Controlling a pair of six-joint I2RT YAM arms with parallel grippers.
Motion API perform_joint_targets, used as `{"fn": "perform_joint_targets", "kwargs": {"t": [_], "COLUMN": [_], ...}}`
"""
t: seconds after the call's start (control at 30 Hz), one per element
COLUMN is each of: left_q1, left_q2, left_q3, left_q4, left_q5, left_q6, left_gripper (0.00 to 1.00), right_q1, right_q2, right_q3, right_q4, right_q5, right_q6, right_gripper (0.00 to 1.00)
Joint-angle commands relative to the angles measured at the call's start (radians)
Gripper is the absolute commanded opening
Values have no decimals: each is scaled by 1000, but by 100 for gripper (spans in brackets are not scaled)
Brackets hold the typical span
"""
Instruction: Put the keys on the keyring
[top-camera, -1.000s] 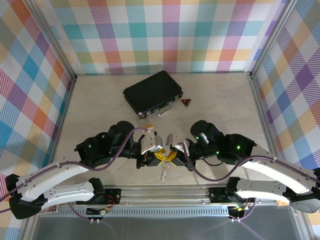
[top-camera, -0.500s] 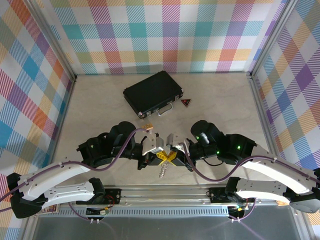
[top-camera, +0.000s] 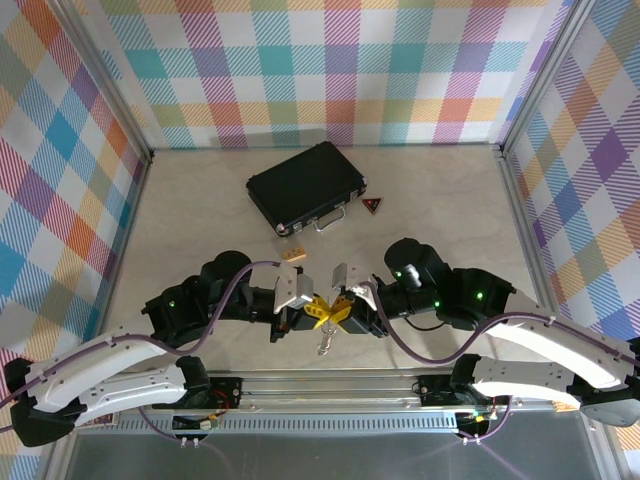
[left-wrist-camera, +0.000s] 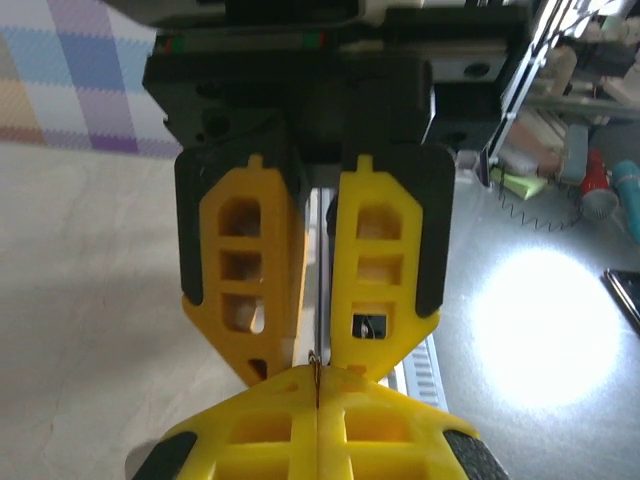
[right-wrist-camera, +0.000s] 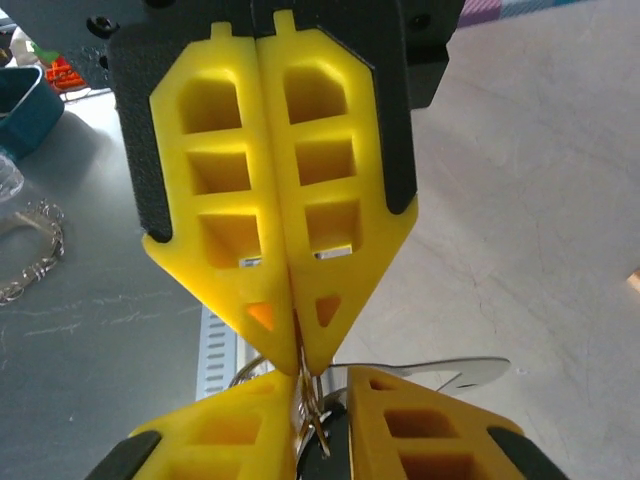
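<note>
The keys (top-camera: 326, 345) are hanging as a small silvery bunch on the arms' side of the black case (top-camera: 305, 185), well apart from it. The top camera is giving you the whole dangling cluster over the pale worktop (top-camera: 200, 210). The right wrist camera is giving you close detail instead: one flat silver blade sticking out sideways, and a thin curved wire running into the left tool (right-wrist-camera: 298, 350). That tool's yellow fingers are pressing fully together on the wire. The left wrist camera is showing you the right tool (left-wrist-camera: 312, 345) head-on. Its fingers are standing slightly parted, and the gap is looking wider than the thin metal strip passing through it.
</note>
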Motion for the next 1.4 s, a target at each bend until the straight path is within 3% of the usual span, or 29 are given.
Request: {"fn": "perform_joint_targets", "kwargs": {"t": [0.0, 0.4, 0.6, 0.77, 1.17, 1.37], "left_q1": [-4, -4, -5, -5, -4, -5], "left_q2": [-48, -84, -87, -102, -123, -122], "left_q3": [-28, -67, -78, -86, -103, -101], "left_q4": [161, 287, 267, 253, 257, 254], "left_q5": [27, 91, 84, 76, 65, 63], "left_q6": [-39, -130, -127, -125, -131, -127], "left_gripper": [0, 0, 0, 0, 0, 0], "right_q1": [7, 7, 7, 6, 7, 7], "right_q2": [-23, -109, -132, -113, -96, -95], "right_q3": [-3, -58, -71, -66, -95, -103], "right_q4": [68, 187, 221, 219, 274, 279], "right_q5": [-5, -37, -38, -49, -85, -80], "right_q6": [18, 12, 8, 21, 62, 60], "right_gripper": [19, 16, 3, 16, 19, 6]}}
